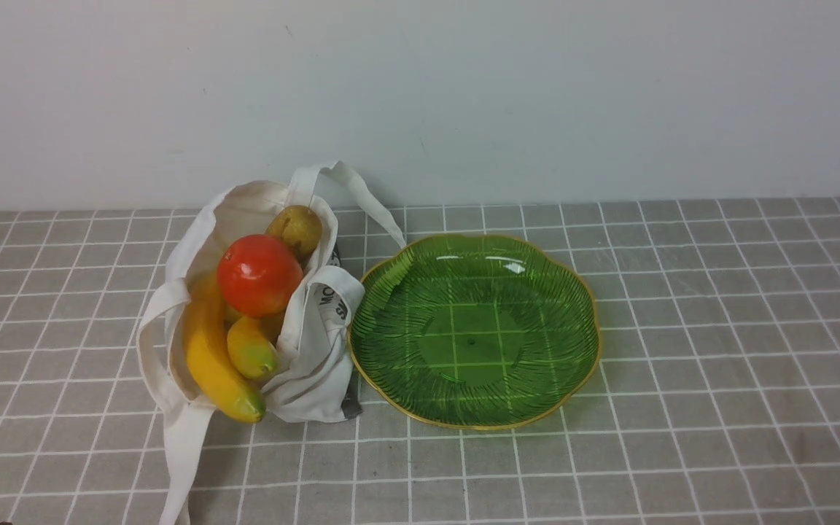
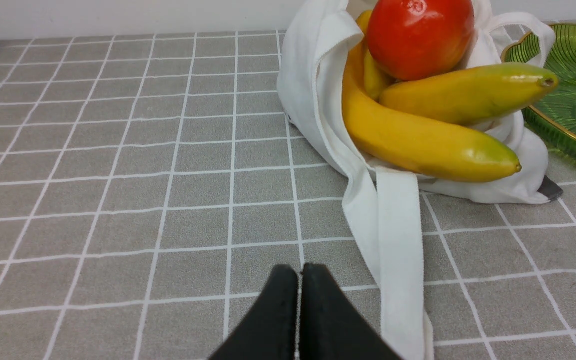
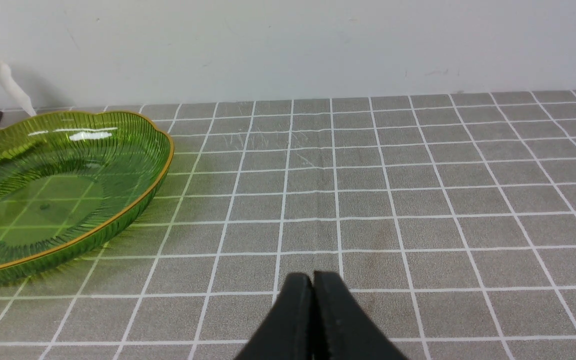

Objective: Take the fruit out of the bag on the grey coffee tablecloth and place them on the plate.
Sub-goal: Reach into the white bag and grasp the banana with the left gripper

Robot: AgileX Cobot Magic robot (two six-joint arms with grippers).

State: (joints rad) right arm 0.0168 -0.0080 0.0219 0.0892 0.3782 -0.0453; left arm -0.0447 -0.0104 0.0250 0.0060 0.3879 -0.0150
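Note:
The cream-white bag (image 1: 314, 350) lies open on the grey checked tablecloth (image 1: 682, 379), left of the green plate (image 1: 391, 292). In its mouth lie a long yellow banana (image 1: 212, 357), a shorter banana (image 1: 251, 348), a red-orange ball (image 1: 259, 275) and a brownish-green oval (image 1: 296, 227). The plate holds nothing. In the left wrist view my left gripper (image 2: 300, 272) is shut and empty, low over the cloth, short of the bag (image 2: 318, 90) and beside its strap (image 2: 398, 240). In the right wrist view my right gripper (image 3: 312, 279) is shut and empty over bare cloth, apart from the plate (image 3: 133, 200).
A pale wall (image 1: 464, 95) closes the far edge of the cloth. One bag strap (image 1: 187, 452) trails toward the front edge; another (image 1: 362, 189) arches toward the plate's back rim. Neither arm shows in the front view.

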